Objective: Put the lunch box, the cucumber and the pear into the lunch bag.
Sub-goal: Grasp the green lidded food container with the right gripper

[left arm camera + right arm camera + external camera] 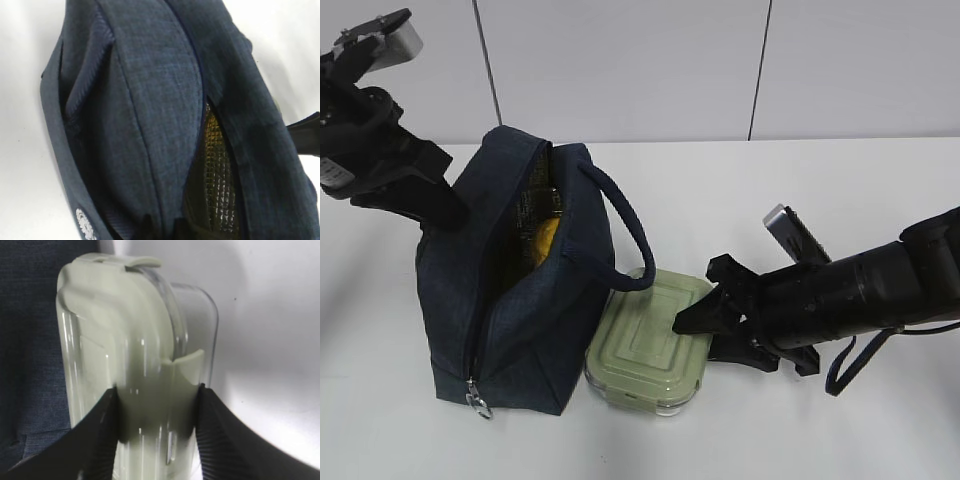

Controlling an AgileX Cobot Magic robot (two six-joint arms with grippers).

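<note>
The right gripper (157,410) is clamped across the near end of the lunch box (650,340), its two black fingers (102,435) pressed against the opposite faces of the pale green box at a side clip. In the exterior view the box is seen lying on the white table (840,200), touching the lower right side of the lunch bag (515,290). The left gripper is not shown in its own wrist view, which is filled by the navy fabric; its jaws are closed, though what they grasp cannot be told. The bag is stood upright with its top gaping, and silver foil lining (212,170) is exposed. Something yellow, probably the pear (547,240), is seen inside the opening. The looped handle (625,225) is draped toward the box.
</note>
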